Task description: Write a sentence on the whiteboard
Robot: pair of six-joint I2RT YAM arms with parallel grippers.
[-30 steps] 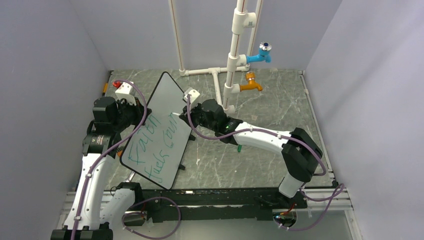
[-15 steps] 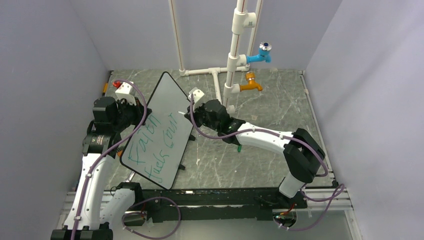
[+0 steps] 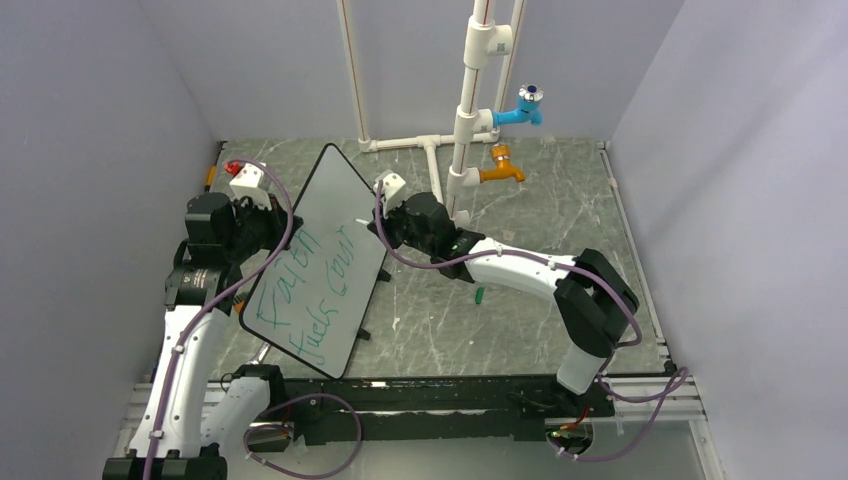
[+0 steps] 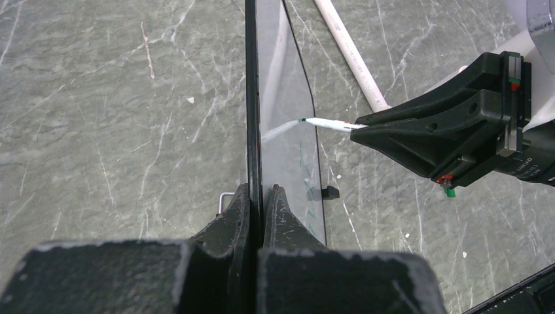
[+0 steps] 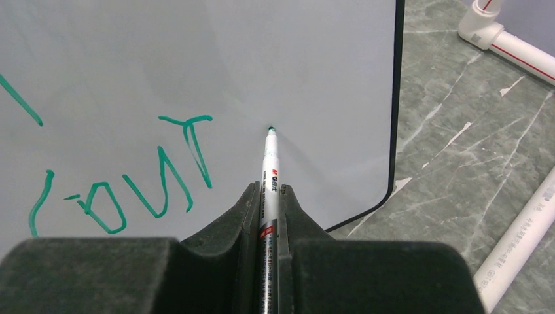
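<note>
**Nearly there: "Cour" is down, "age" left to write**

The whiteboard stands steeply tilted on the L half of the counter, lower edge down as far as I can tell, face turned toward the R arm. The left gripper has its jaws pinched tight on the board's rim, seen edge-on in the left wrist view. The right gripper has its jaws closed narrow on a white marker, w/ the barrel running straight out btwn them. The sentence is in green: "Faith" on one line & "fuels Cour" on the next. The marker tip sits on bare white just past the "r". It's at or a hair off the surface; can't tell which.

Step in hand, as I read it: start the "a" of "courage". To do it well:

- Hold the L clamp firm & the arm stiff. The board seems to have only that one grip + its bottom edge, so a push from the tip could rock it.
- Press lightly, approx square to the face. Too hard flexes the board, too soft gives skips.
- Room is short: limited white btwn the tip & the rim on that side, w/ three letters to fit. Make them small & tight or the word runs off.
- Match the baseline & height of "Cour" so the line reads straight.
- Lift clear btwn letters to avoid stray joins.

Risk: the marker sliding back in the jaws under load, giving faint strokes.
</note>
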